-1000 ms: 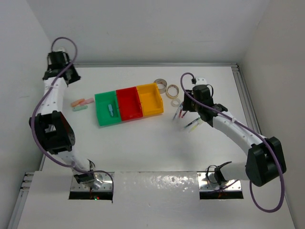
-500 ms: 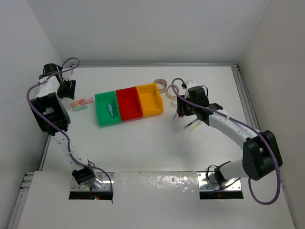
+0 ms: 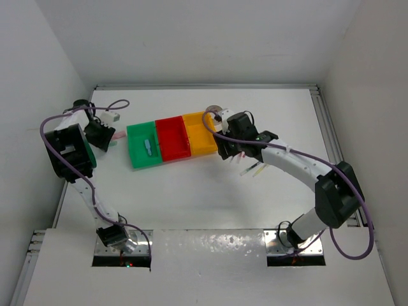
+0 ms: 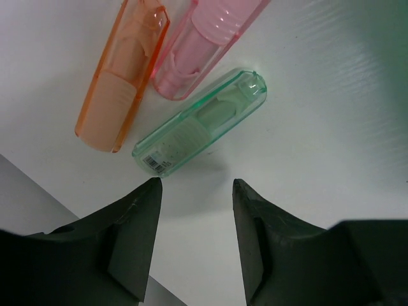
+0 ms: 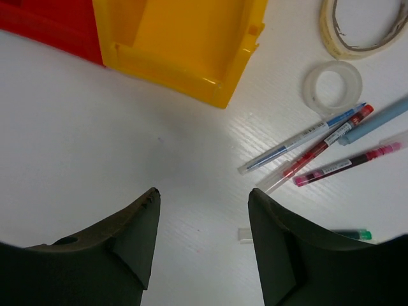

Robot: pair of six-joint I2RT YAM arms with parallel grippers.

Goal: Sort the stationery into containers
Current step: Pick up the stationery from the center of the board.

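From above, the bins [image 3: 173,139] sit between both arms; at the left wrist, the left gripper [image 4: 196,186] is spread below the green block [image 4: 201,121] at twelve o'clock, where a skewed close could shove the crowding pink block [image 4: 204,38]; at the right wrist, the right gripper [image 5: 203,194] is spread and empty, with the pens [image 5: 319,148] at two o'clock.

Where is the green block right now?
In the left wrist view, the green block lies just ahead of the open left gripper, beside the pink block, with the orange block further left.

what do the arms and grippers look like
Both arms have white links and black joints: left arm, right arm. A purple cable loops along each. The left gripper and right gripper have matte black, wedge-shaped fingers.
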